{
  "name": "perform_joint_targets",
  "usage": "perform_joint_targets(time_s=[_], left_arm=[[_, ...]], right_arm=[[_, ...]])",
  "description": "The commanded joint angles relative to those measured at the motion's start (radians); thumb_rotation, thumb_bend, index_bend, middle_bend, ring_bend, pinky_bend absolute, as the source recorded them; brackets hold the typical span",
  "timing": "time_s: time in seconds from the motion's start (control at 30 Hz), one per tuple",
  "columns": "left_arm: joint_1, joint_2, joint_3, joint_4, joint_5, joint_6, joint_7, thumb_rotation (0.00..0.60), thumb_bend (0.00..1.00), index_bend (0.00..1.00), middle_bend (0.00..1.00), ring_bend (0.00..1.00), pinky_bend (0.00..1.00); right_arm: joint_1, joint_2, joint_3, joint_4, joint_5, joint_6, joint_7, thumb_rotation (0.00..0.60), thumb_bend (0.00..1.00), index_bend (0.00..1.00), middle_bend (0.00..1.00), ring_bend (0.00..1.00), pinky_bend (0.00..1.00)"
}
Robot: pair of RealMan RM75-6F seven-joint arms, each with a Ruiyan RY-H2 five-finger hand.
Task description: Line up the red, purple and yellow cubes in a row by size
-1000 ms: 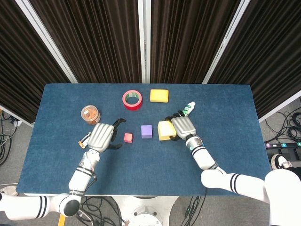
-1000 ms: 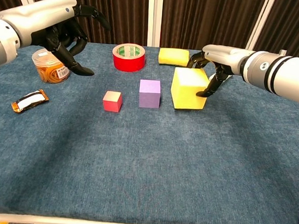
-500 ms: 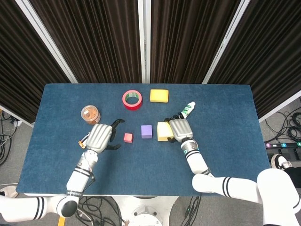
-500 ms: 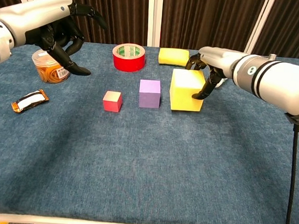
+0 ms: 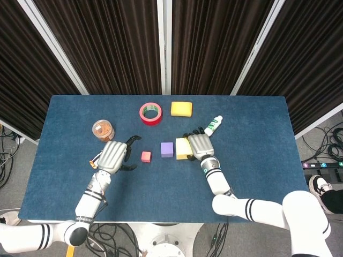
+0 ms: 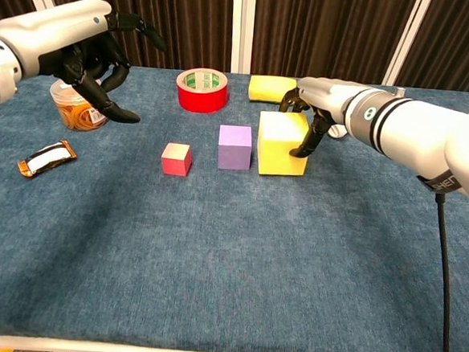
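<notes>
The right hand pushes the yellow cube, square-on beside the purple cube; the left hand hovers spread, empty.

Lab-like test bay: dark corrugated panels, blue-clothed table, floor cables.

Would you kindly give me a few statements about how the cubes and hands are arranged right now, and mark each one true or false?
1. The right hand rests on the yellow cube. True.
2. The purple cube sits between the red cube and the yellow cube. True.
3. The left hand holds the red cube. False: it hovers with fingers spread, holding nothing, and the red cube sits alone on the table.
4. The red cube is the largest of the three. False: it is the smallest; the yellow is largest.
5. The red tape roll lies behind the cubes. True.
</notes>
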Motion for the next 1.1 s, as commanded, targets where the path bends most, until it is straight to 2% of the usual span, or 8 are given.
perform_joint_targets(time_s=[0.03, 0.23, 0.77, 0.87, 0.93, 1.1], left_arm=[[0.001, 0.000, -0.001, 0.003, 0.000, -0.005, -0.003, 0.600, 0.16, 0.28, 0.87, 0.88, 0.93], [0.004, 0.001, -0.003, 0.006, 0.003, -0.010, -0.006, 0.600, 0.16, 0.28, 0.87, 0.88, 0.93], [0.014, 0.004, -0.008, 0.008, 0.005, -0.017, -0.015, 0.600, 0.16, 0.28, 0.87, 0.88, 0.93], [0.016, 0.004, -0.009, 0.010, 0.007, -0.016, -0.016, 0.600, 0.16, 0.28, 0.87, 0.88, 0.93], [0.016, 0.004, -0.009, 0.011, 0.009, -0.017, -0.017, 0.600, 0.16, 0.27, 0.87, 0.88, 0.93], [0.015, 0.004, -0.012, 0.010, 0.009, -0.022, -0.016, 0.600, 0.16, 0.27, 0.87, 0.88, 0.93]], right_arm=[[0.004, -0.007, 0.005, 0.008, -0.001, -0.004, 0.000, 0.600, 0.24, 0.36, 0.38, 0.13, 0.00], [0.012, -0.019, 0.011, 0.016, -0.010, -0.006, -0.003, 0.600, 0.24, 0.34, 0.37, 0.13, 0.00], [0.037, -0.043, 0.026, 0.045, 0.014, -0.024, -0.030, 0.600, 0.24, 0.21, 0.31, 0.08, 0.00], [0.042, -0.041, 0.026, 0.043, 0.030, -0.031, -0.040, 0.600, 0.24, 0.15, 0.27, 0.05, 0.00], [0.044, -0.040, 0.026, 0.040, 0.035, -0.033, -0.044, 0.600, 0.23, 0.07, 0.22, 0.02, 0.00], [0.045, -0.031, 0.024, 0.029, 0.044, -0.038, -0.047, 0.600, 0.23, 0.01, 0.18, 0.00, 0.00]])
